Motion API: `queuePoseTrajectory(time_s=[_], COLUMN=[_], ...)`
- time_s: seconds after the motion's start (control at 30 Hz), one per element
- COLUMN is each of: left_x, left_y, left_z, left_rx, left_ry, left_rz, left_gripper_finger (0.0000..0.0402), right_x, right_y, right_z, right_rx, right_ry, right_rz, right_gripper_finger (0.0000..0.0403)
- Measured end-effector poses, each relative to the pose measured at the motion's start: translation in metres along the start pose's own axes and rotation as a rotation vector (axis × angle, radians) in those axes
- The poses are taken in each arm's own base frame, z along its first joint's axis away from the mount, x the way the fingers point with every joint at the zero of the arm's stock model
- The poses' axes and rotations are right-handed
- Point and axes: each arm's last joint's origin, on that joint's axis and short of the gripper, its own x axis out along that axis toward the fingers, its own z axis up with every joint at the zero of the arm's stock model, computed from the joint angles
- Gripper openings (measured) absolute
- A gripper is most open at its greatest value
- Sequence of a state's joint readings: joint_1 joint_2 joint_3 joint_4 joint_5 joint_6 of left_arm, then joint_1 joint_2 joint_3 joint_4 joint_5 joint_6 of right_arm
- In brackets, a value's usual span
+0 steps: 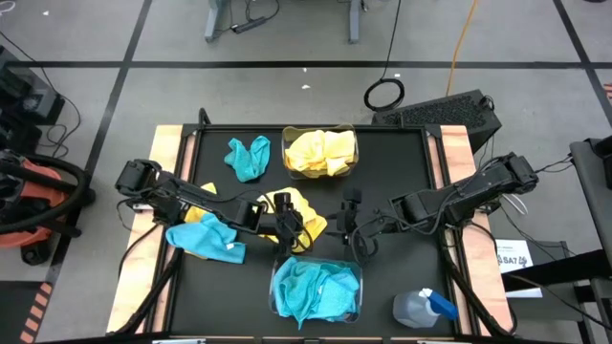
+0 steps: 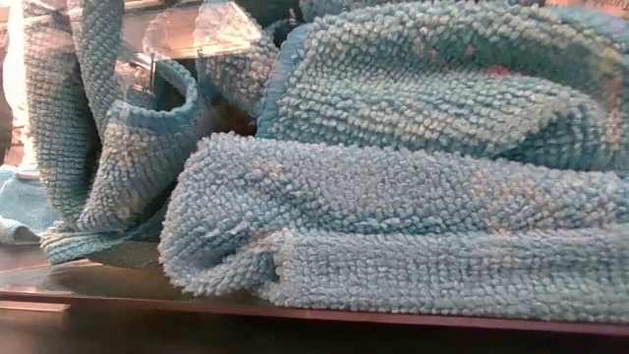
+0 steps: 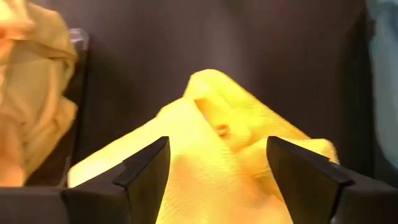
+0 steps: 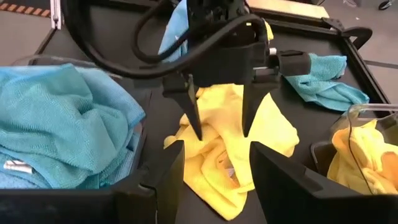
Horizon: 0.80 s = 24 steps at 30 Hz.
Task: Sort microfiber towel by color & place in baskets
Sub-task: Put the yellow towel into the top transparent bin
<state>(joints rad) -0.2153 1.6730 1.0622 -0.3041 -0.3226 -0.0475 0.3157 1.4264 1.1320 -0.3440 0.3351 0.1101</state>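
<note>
The loose yellow towel is lying at mid-table, between the yellow-filled basket and the turquoise-filled basket. It is being straddled by the left gripper, fingers spread wide, nothing clamped. The right gripper is being held just beside the towel, parted and empty.

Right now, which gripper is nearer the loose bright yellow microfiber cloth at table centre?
Left. The left gripper is open directly over the yellow cloth; the right gripper waits open just beside it.

Left hand over yellow towel, bare mat beyond
</note>
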Motion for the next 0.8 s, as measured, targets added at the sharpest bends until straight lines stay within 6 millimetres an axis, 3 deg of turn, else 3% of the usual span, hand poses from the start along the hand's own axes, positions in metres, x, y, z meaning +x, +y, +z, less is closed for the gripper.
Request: queuePoseTrajectory(time_s=[0.13,0.47,0.8], left_x=[0.001,0.006,-0.003], left_y=[0.008,0.03,0.034], left_z=[-0.002,-0.019,-0.013], left_rx=[-0.011,-0.028,0.007], left_ry=[0.024,0.208,0.165], left_rz=[0.032,0.06,0.093], left_gripper_finger=[0.0222,0.0015,0.0005], right_x=[0.0,0.0,0.0], right_y=[0.0,0.0,0.0], right_z=[0.0,0.002,0.002], right_rx=[0.002,0.007,0.008], right_ry=[-0.004,-0.019,-0.024], right_rz=[0.0,-0.001,0.0], right_gripper_finger=[0.0173,0.0173,0.0173])
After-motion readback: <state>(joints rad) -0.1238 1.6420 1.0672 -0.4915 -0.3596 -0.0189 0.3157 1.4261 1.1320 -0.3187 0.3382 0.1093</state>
